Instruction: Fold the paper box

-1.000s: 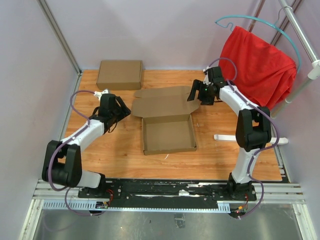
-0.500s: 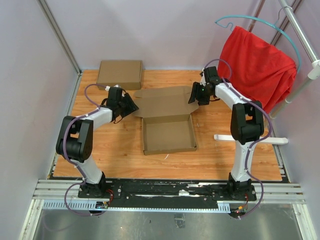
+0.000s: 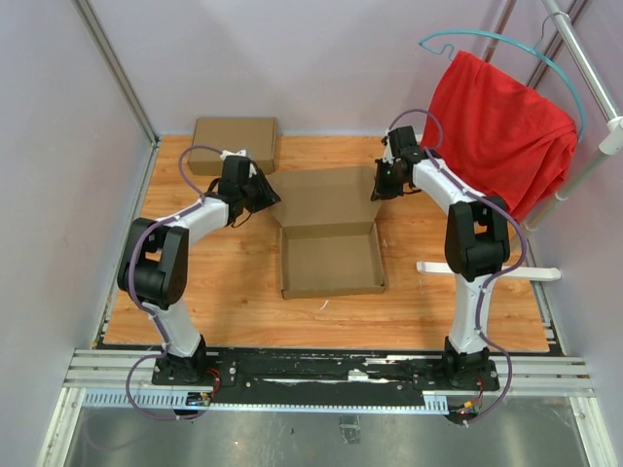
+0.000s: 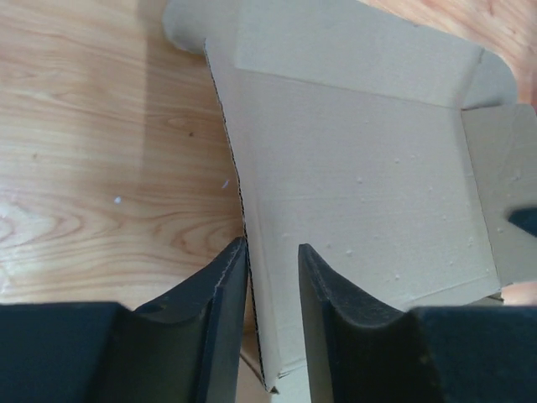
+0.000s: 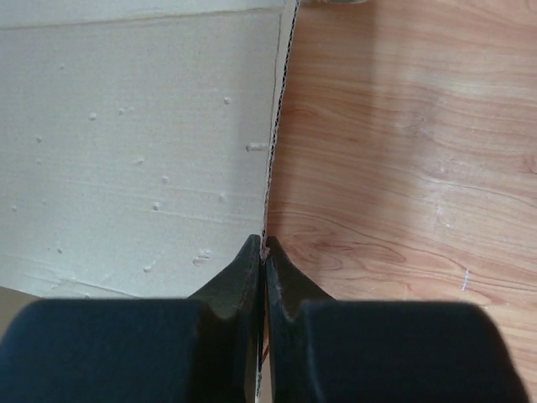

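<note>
Now | 2 brown cardboard boxes: paper box, flat box | left gripper parted astride its edge | right gripper clamping its edge

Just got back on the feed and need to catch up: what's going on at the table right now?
Both arms are at the open lid of the paper box, behind its formed tray. The right gripper is pinched shut on the lid's right edge. The left gripper straddles the left edge with a gap, not yet clamped. A second cardboard box sits apart, far left.
</note>
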`<state>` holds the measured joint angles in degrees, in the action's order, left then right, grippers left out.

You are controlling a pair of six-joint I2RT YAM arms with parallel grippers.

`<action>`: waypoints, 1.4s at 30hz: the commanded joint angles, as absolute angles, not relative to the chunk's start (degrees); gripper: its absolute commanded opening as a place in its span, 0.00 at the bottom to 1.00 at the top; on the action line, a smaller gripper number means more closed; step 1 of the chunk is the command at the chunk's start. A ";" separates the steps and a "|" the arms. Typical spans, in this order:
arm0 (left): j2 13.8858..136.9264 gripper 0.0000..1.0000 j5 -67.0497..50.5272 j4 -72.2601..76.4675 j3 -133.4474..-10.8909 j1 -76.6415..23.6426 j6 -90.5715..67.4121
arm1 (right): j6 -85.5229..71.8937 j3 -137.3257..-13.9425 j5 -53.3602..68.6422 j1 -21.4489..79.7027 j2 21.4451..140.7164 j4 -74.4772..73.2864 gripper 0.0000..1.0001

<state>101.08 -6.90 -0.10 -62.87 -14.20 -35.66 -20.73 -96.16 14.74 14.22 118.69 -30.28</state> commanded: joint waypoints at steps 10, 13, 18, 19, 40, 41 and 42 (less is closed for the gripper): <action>102.34 0.00 -3.56 -2.19 -66.94 -17.98 -29.80 | -17.26 -92.15 0.48 21.31 110.00 -29.90 0.01; 102.69 0.00 -1.99 -3.84 -68.21 -18.98 -28.45 | -17.17 -92.28 -1.22 22.74 109.82 -30.17 0.01; 100.37 0.00 4.46 -5.46 -68.40 -21.76 -26.45 | -17.55 -90.87 -4.86 25.15 108.19 -29.84 0.01; 99.15 0.00 6.17 -5.34 -67.78 -22.28 -26.28 | -17.65 -90.09 -5.70 25.60 107.40 -29.19 0.01; 65.61 0.83 20.36 13.44 -42.04 -25.32 -23.55 | -16.59 -42.15 -17.60 28.83 79.66 30.71 0.01; 64.18 0.84 20.52 14.17 -40.75 -25.34 -23.61 | -16.53 -40.11 -17.64 28.91 78.11 33.68 0.01; 62.83 0.84 20.49 14.81 -39.92 -25.26 -23.65 | -16.26 -37.84 -17.48 28.91 76.71 37.10 0.01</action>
<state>68.10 17.72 8.62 -42.70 -24.95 -24.03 -17.96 -43.94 -15.27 28.36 82.28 18.28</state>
